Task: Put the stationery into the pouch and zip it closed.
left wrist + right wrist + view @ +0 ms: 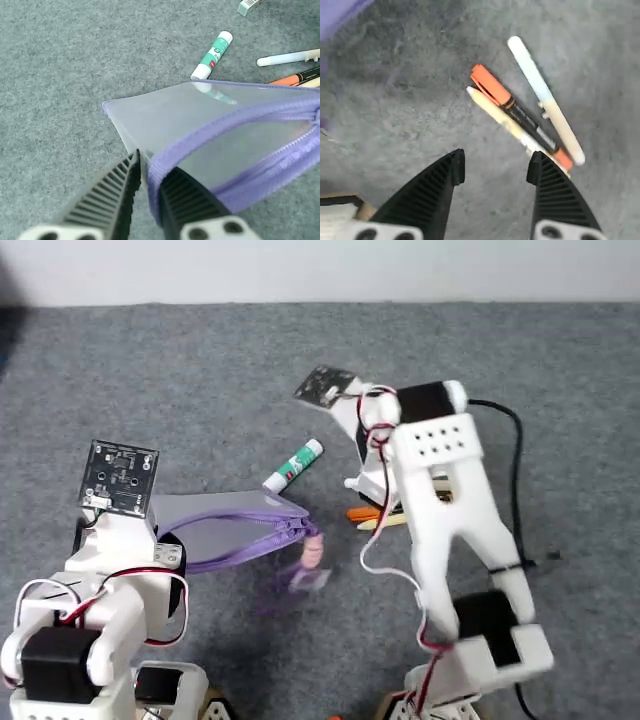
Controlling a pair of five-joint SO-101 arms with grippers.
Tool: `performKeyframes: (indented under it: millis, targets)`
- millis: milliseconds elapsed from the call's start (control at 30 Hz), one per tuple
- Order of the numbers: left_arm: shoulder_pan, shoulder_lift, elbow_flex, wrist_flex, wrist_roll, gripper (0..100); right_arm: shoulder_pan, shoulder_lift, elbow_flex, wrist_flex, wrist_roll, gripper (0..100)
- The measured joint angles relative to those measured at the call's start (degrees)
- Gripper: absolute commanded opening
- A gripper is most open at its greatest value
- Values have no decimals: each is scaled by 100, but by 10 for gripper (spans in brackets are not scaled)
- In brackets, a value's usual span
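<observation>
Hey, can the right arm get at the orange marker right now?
Probably yes. The right gripper hangs open right by the orange marker, nothing between; the cream pen alongside may get caught too.

We record a translucent frosted pouch (200, 120) with purple zipper trim and a pink pull tag (313, 552). The glue stick (212, 55) is white with a green label. The marker (517, 115) is orange with a black barrel. The first pen (492, 111) is cream; the second pen (545, 99) is pale blue and cream. The counter (150, 370) is mottled grey.
</observation>
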State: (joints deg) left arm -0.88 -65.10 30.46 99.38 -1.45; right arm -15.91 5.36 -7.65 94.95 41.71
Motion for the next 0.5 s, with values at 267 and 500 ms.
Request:
performKeyframes:
  millis: [267,500]
  targets:
    - [0,0,0,0,0,13,44,1213,0,-1152,1178,209]
    - [0,0,167,0,0,13,44,1829,0,-2110,1486,209]
